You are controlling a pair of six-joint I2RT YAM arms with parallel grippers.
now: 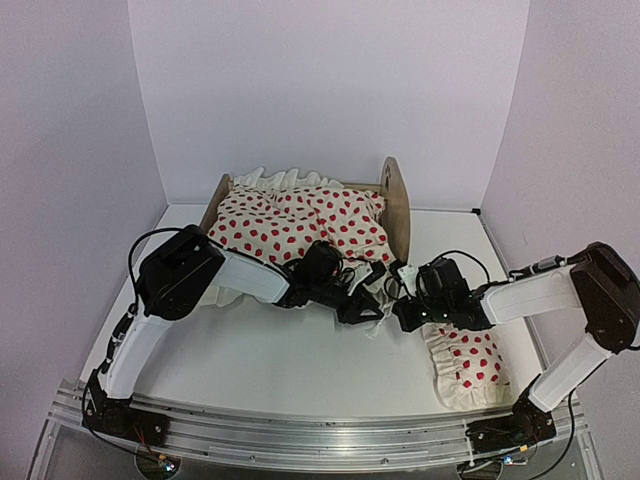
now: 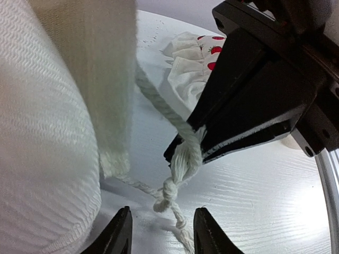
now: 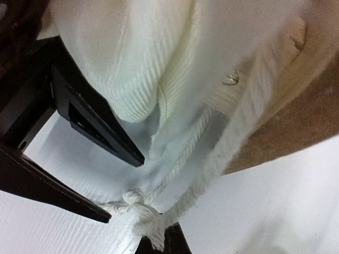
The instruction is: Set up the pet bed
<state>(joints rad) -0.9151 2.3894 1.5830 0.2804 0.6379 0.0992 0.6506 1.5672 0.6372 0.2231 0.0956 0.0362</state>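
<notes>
**Holding the cord at the near right corner of the pet bed**

The pet bed (image 1: 396, 205) stands at the far middle of the table (image 1: 300, 370), with its headboard on the right. The red-spotted blanket (image 1: 290, 222) covers its top. The pillow (image 1: 468, 368) lies well apart from it, near the base of the right arm. The 2 grippers meet just beside the near right corner of the bed.

The jaws of the right gripper (image 3: 159, 244) are pressed together on a white twisted cord (image 2: 159, 103), close to its knot (image 2: 168, 191). This cord hangs from a white knitted cloth (image 2: 47, 137) at that corner. The jaws of the left gripper (image 2: 162, 225) are spread and pinch nothing; the knot lies near them.

I judge that the step in hand is tying the cords in a knot at the corner of the bed. The task looks unfinished, because the pillow is not yet on the bed. I cannot tell which part of the bedding the white cloth belongs to. The next move probably calls for a slow, even pull by the right arm, so that the thin cord does not slip from the jaws, while the left arm keeps clear of the cloth.
</notes>
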